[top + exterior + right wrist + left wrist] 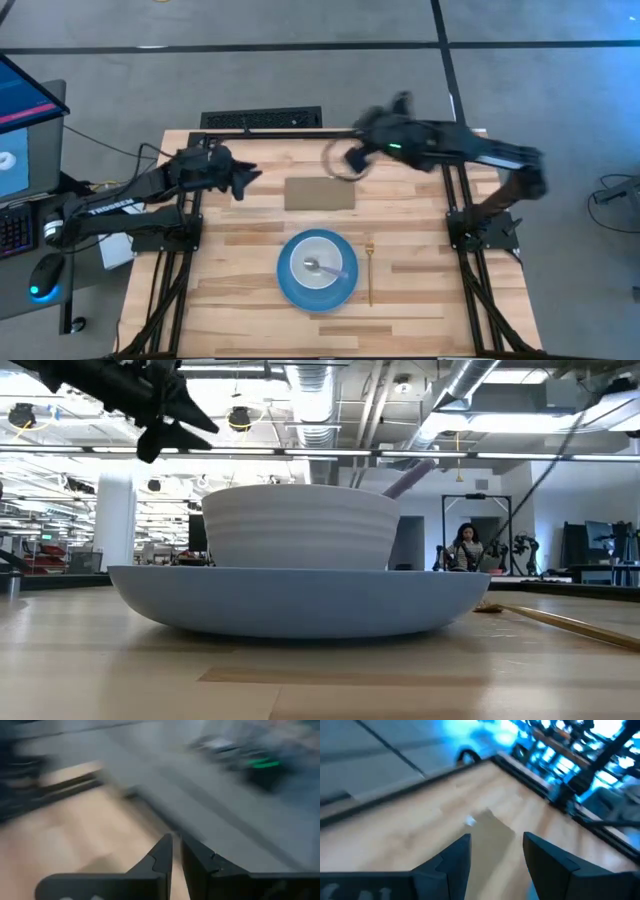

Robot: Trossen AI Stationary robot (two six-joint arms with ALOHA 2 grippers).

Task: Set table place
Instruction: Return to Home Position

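Note:
A round blue plate (287, 283) lies on the table (230, 300) near its front middle. A white bowl (302, 258) stands in it, with a spoon (322, 267) inside whose lilac handle (408, 478) sticks up over the bowl's rim. A thin gold fork (369, 272) lies flat just right of the plate. My left gripper (245, 181) hovers open over the far left of the table, nothing between its fingers (455, 855). My right gripper (346, 160) is high above the far middle, blurred, its fingers (162, 851) shut on nothing.
A flat brown rectangle (320, 194) lies beyond the plate, between the two grippers. A black frame (262, 119) runs along the far edge. A desk with a monitor (25, 110), keyboard and mouse stands off the table's left side. A person (466, 547) sits far back in the room.

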